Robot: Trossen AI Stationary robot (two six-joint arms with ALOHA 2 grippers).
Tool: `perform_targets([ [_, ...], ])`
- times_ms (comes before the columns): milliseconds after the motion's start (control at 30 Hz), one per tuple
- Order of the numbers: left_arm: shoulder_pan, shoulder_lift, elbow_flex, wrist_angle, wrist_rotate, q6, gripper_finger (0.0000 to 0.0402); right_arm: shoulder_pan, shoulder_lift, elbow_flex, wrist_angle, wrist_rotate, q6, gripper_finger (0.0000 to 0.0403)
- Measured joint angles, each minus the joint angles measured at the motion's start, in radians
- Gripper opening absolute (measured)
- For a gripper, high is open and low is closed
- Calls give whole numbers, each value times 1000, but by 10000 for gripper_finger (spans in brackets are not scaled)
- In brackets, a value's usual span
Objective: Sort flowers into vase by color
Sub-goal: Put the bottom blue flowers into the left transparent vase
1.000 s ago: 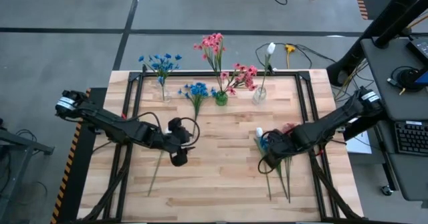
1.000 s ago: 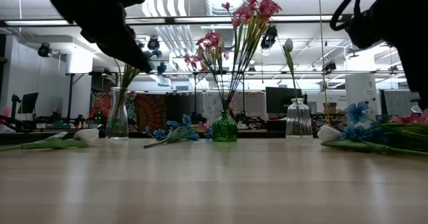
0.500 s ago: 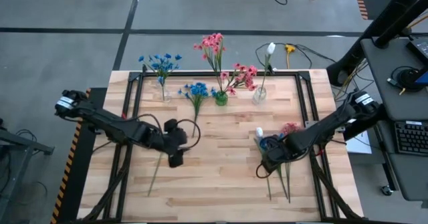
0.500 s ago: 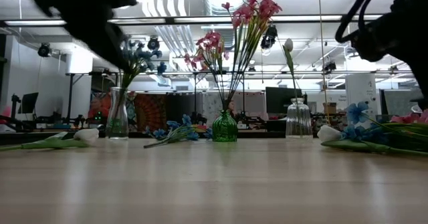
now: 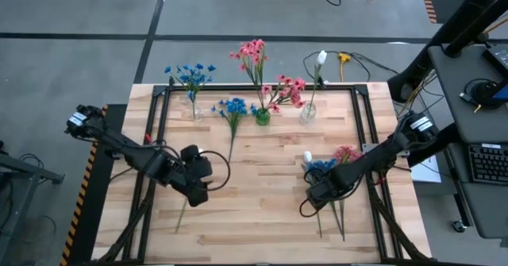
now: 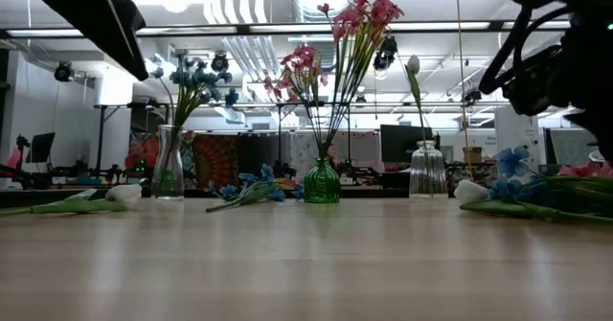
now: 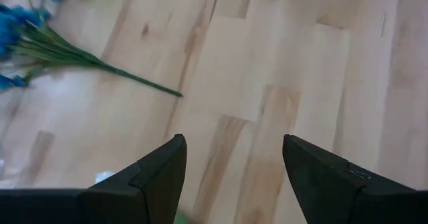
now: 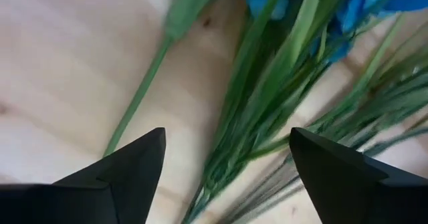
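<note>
A heap of loose flowers (image 5: 327, 171) — blue, pink, white — lay on the bench (image 5: 262, 226), right side. The right claw (image 5: 317, 193) hovered over their stems, fingers apart, empty. The left claw (image 5: 195, 194) hung above a lone stem (image 5: 182, 210), fingers also apart, holding nothing.

Both arms are dark, pretty much matte black, built from chunky jointed segments. The left arm (image 5: 131, 151) has a pale silver-white collar at its base end with dark bands on it, and the right arm (image 5: 381, 155) has the same kind of light collar. A thin black cable loops out beside the left arm's wrist. Each arm's fingers (image 7: 157, 177) are plain black wedges tapering to a point, with faceted edges. Screws are probably there, can't make them out.
</note>
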Motion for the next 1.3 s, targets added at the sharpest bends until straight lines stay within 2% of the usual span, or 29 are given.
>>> perform_targets([
  [100,-24,0,-2,-1,-39,-6,229,0,11,-19,-3,34,8,315],
  [233,-45,0,-3,-3,-77,-6,229,0,11,-36,-1,61,29,284],
  [500,-63,-4,-70,29,-166,-9,229,-1,11,-37,7,76,34,148],
  [667,-69,-14,-156,119,-112,-10,229,-1,12,-37,7,103,34,69],
  [800,-89,-36,-175,174,-63,9,229,-3,1,-37,-2,91,26,26],
  [1033,-145,-170,-159,252,-90,154,221,-3,-128,-5,-128,86,33,16],
  [1133,-157,-246,-165,289,-155,193,212,-3,-214,10,-128,174,27,14],
  [1300,-159,-340,-227,424,-217,269,206,-3,-355,13,-63,409,-74,14],
])
